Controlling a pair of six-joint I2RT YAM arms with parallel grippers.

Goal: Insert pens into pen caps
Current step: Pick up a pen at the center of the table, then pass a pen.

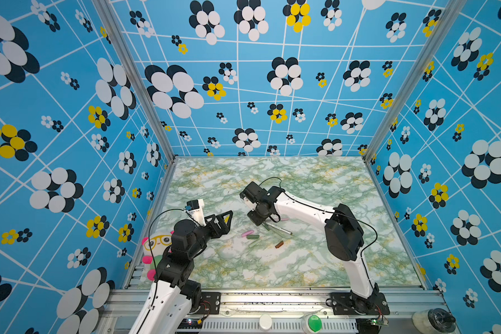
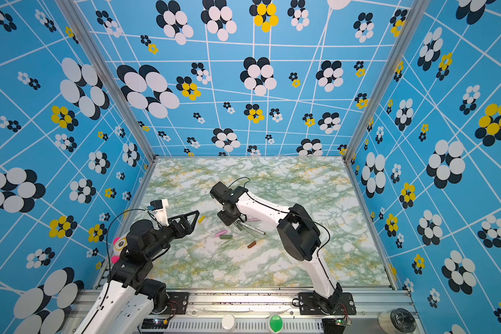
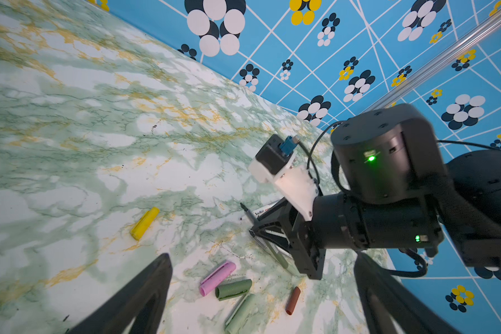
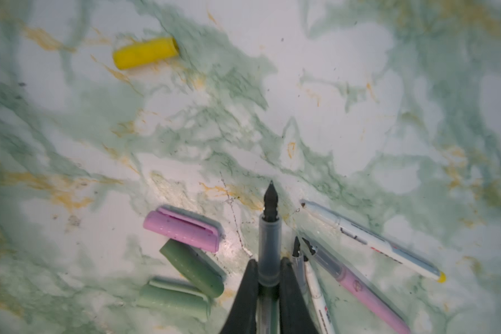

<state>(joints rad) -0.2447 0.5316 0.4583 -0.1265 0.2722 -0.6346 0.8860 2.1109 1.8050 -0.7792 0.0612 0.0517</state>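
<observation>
My right gripper [image 4: 269, 261] is shut on a green pen [image 4: 269, 231] whose dark tip points out over the table; in a top view it [image 1: 261, 224] is low over the pen pile. Beside it lie a pink pen [image 4: 356, 280] and two white pens [image 4: 373, 240] [image 4: 315, 292]. Close by are the pink cap [image 4: 182, 230], dark green cap [image 4: 193, 267] and pale green cap [image 4: 174, 297]; the yellow cap [image 4: 145, 52] lies farther off. A brown cap [image 3: 293, 300] rests alone. My left gripper [image 3: 262, 257] hovers open and empty, left of the caps [image 1: 229, 218].
The marbled table [image 1: 301, 260] is boxed in by blue flowered walls on three sides. A plush toy [image 1: 154, 248] sits at the table's left front edge, behind my left arm. A green button [image 1: 314, 322] is on the front rail.
</observation>
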